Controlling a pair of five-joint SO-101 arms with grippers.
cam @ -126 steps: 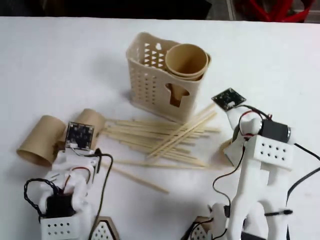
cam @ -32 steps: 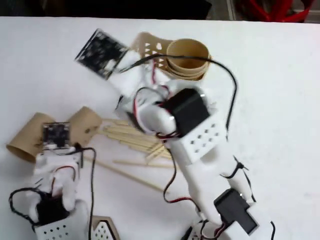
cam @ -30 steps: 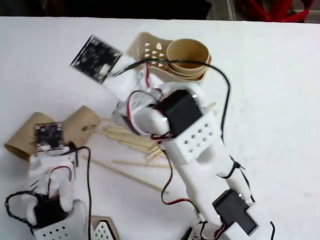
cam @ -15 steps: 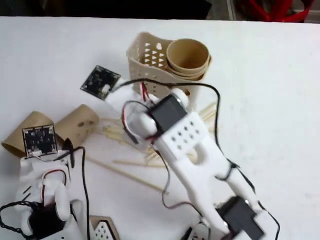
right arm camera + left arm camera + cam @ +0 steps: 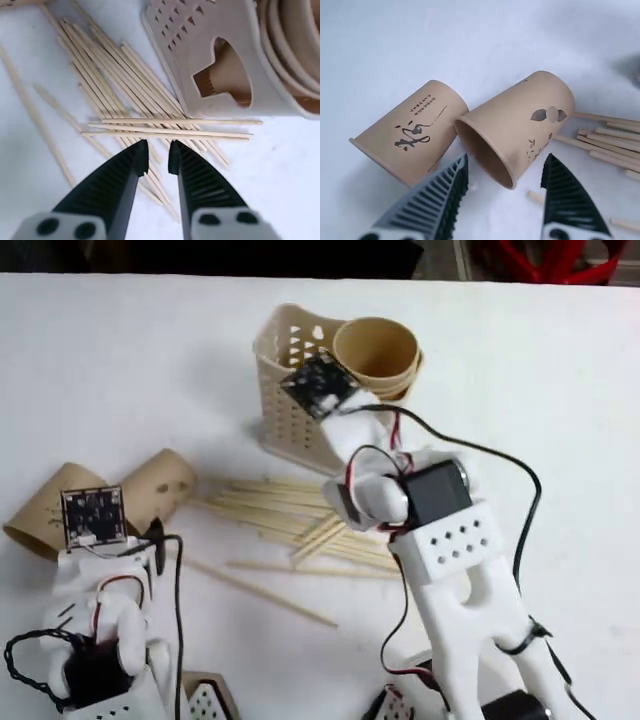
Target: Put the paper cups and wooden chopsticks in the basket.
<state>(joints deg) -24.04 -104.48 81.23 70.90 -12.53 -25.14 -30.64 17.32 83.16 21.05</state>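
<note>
Task partly complete. The basket (image 5: 285, 390) stands upright at the far middle of the counter (image 5: 550, 420), and a stack of paper cups (image 5: 375, 352) sits nested in its right-hand side; the stack's lower end shows through the handle cut-out in the right wrist view. Two further cups lie on their sides at the near left, touching or nearly touching each other: one (image 5: 520, 125) with its open mouth turned toward the left end effector (image 5: 506, 165), the other (image 5: 410, 132) just to its left. The wooden chopsticks (image 5: 290, 515) lie scattered flat in the middle of the counter, just on the near side of the basket, some crossing over others and a few strays lying nearer. No sticks are in the basket yet. The left end effector is spread wide and holds nothing, with its fingers (image 5: 445, 195) just short of the nearer cup's rim. The right end effector (image 5: 157, 150) hangs over the near edge of the chopstick pile, drawn almost together with a sliver between the tips and nothing gripped. Outstanding, in my judgement: both loose cups and all of the sticks. The left arm is well placed for the nearer cup.
</note>
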